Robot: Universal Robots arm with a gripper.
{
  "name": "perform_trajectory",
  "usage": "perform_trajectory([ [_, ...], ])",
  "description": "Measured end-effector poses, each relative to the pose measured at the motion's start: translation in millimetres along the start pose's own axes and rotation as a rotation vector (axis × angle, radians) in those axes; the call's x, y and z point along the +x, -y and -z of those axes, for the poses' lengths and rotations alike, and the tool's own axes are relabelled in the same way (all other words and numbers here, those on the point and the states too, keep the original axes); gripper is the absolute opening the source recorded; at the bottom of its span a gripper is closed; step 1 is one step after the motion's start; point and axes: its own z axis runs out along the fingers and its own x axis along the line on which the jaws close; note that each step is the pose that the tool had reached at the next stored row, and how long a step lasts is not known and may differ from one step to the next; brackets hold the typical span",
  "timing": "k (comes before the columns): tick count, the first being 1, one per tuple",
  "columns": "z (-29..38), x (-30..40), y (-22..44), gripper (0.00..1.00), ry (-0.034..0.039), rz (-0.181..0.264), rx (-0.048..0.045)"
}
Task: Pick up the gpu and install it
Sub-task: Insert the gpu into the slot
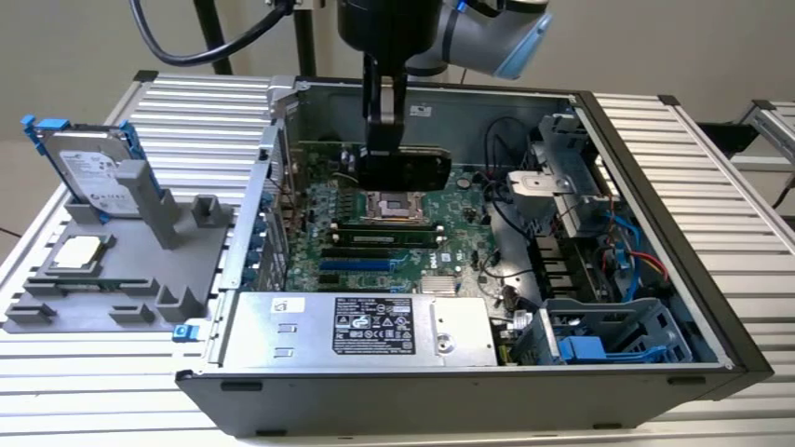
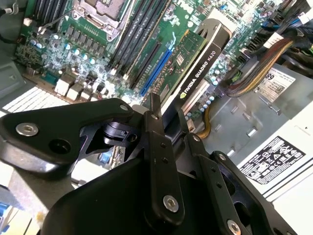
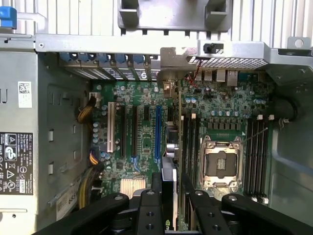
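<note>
The gpu, a black card, hangs on edge inside the open computer case, just above the motherboard near the empty processor socket. My gripper is shut on the card's upper edge. In the second wrist view the gpu shows its black side and green board running away from my gripper, beside a blue slot. In the first wrist view the gpu appears edge-on between the fingers, to one side of the blue slot.
A grey holder at the exterior view's left carries a silver hard drive and a small square chip. Inside the case are the power supply, a drive cage and loose cables.
</note>
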Motion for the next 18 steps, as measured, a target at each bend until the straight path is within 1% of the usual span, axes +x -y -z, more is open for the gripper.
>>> perform_trajectory([
  [18,-6.5,0.1,0.1,0.00,0.0000,0.000,0.0004],
])
